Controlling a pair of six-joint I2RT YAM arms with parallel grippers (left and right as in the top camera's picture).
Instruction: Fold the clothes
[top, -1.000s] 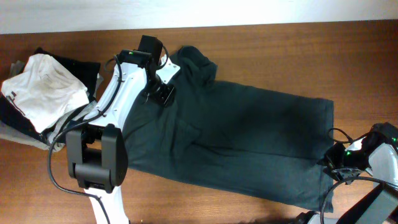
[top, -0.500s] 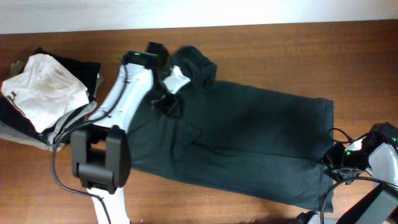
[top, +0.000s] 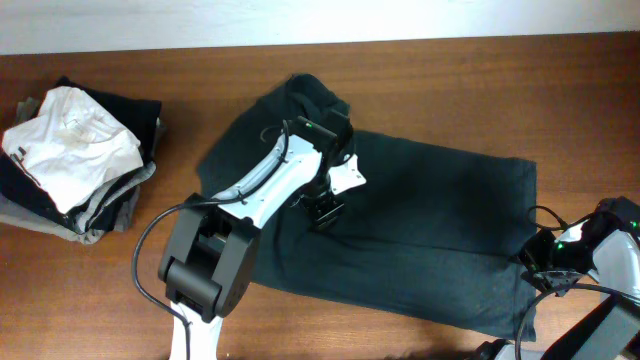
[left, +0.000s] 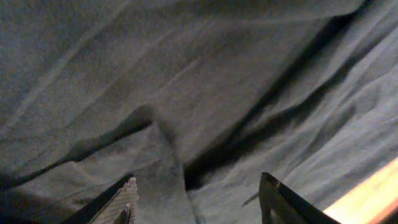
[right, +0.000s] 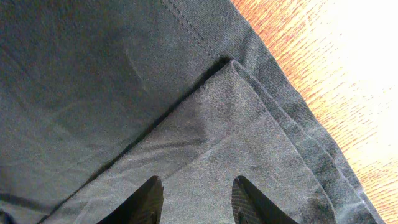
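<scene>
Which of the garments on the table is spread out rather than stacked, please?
The dark green cloth garment across the middle; the white garment sits on a pile at left.

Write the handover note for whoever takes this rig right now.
Left gripper: fingers open, low over a crease near the middle of the shirt, gripping nothing.
Right gripper: fingers open, over the middle of the shirt's right edge.
Shirt: spread mostly flat on the table, bunched at its far end.
Pile: folded clothes at the table's left end, white one on top.
Done: the pile. Left: the shirt, with no clean fold showing yet; it probably goes on the pile after.
</scene>
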